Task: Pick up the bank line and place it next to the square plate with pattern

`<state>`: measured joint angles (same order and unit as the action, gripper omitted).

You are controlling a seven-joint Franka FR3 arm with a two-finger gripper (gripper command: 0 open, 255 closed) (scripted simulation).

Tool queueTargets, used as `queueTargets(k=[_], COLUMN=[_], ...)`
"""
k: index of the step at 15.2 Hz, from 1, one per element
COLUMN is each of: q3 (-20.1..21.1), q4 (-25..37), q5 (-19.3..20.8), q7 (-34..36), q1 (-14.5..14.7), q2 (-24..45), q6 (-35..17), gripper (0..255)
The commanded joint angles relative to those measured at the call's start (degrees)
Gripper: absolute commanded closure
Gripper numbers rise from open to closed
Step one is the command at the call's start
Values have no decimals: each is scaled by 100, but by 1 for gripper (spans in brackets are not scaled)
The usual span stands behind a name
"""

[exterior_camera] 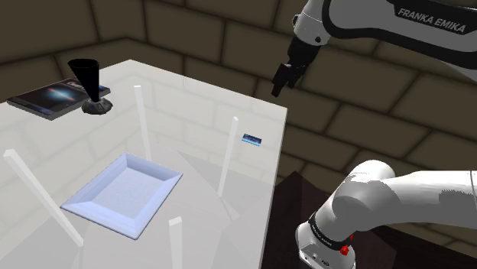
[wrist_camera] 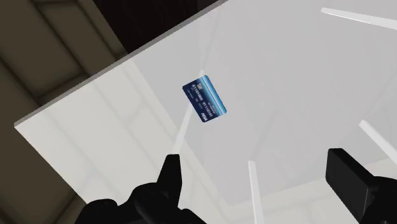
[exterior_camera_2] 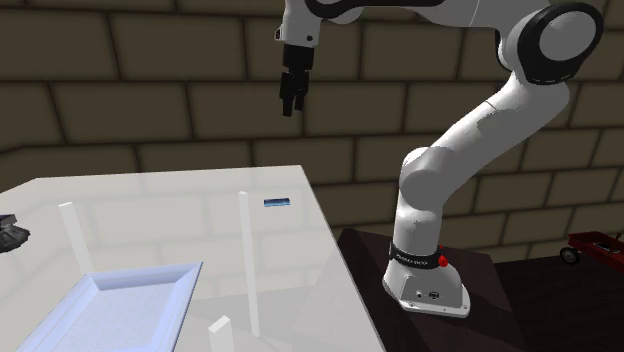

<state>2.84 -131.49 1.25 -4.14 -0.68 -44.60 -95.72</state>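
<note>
A small blue bank card (exterior_camera: 253, 139) (exterior_camera_2: 278, 202) lies flat on the white glossy table (exterior_camera: 191, 99), near the edge closest to the arm. My black gripper (exterior_camera: 281, 82) (exterior_camera_2: 291, 100) hangs high above the table's edge, well above the card and apart from it. In the wrist view the card (wrist_camera: 205, 100) lies ahead of the gripper (wrist_camera: 257, 181), whose fingers stand wide apart with nothing between them. A pale square plate (exterior_camera: 92, 200) (exterior_camera_2: 140, 275) with a raised rim rests on the table, further in from the card.
Several thin white upright table legs show through the see-through top. A black goblet (exterior_camera: 88, 84) and a dark flat book (exterior_camera: 46, 98) sit at the far corner. A red toy wagon (exterior_camera_2: 595, 245) is on the floor beyond the stand.
</note>
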Motion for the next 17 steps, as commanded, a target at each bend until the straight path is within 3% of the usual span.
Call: queueTargets(k=[1, 9, 14, 17], q3=[0, -970, -1797, -2472], q4=[0, -2071, -2934, -3241], q5=[0, -27, -113, -286], q7=[0, -1387, -2469, -3272], q1=[0, 265, 542, 926], q2=[0, -575, -270, 201], q6=[0, -2362, -4001, -5047], gripper=[0, 0, 0, 0])
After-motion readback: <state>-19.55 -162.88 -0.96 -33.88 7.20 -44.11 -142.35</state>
